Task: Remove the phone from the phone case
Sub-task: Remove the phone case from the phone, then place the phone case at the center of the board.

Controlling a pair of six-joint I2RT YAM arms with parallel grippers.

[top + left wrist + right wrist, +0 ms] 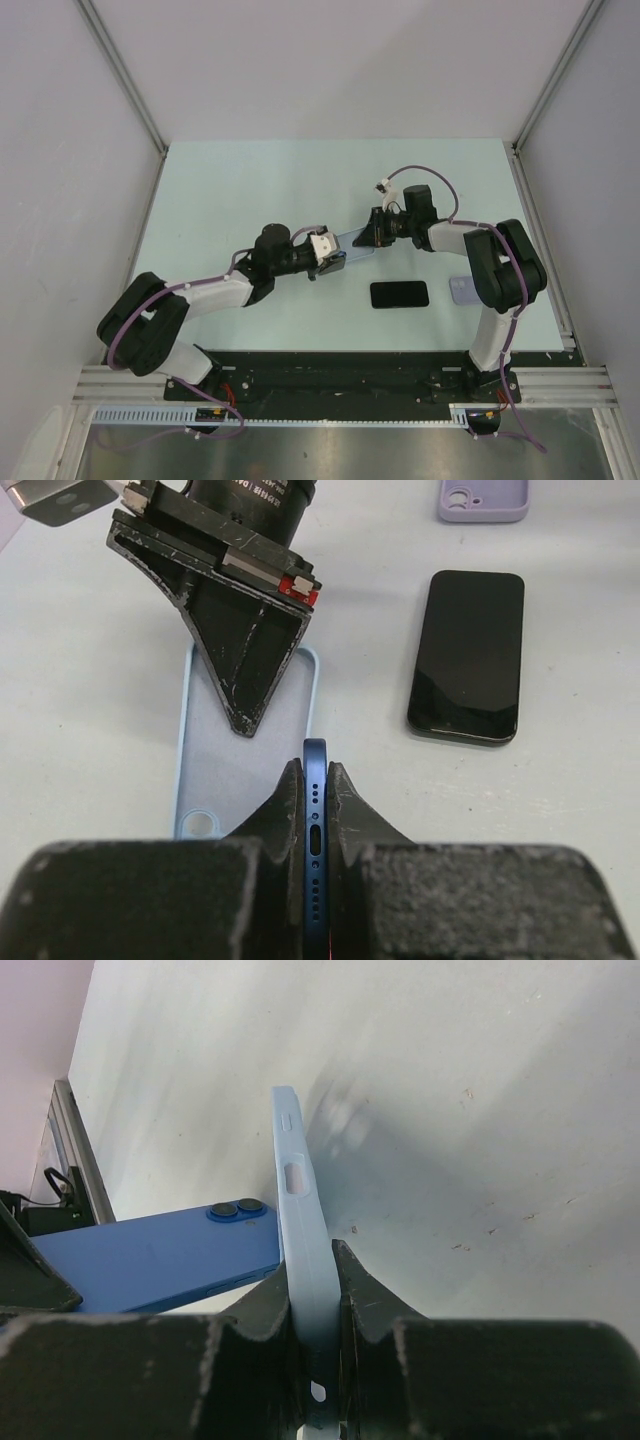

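Note:
The blue phone stands on edge, its port end facing the left wrist camera, with my left gripper shut on it. The light blue phone case lies beyond it with its inside bare and its camera hole showing. My right gripper is shut on the case, which the right wrist view shows edge-on. The phone's back and its two lenses show to the left of the case, touching its side. From above, both grippers meet at mid-table above the surface.
A black phone lies screen up on the table near the front. A purple case lies right of it, beside the right arm. Metal frame rails run along both sides of the table.

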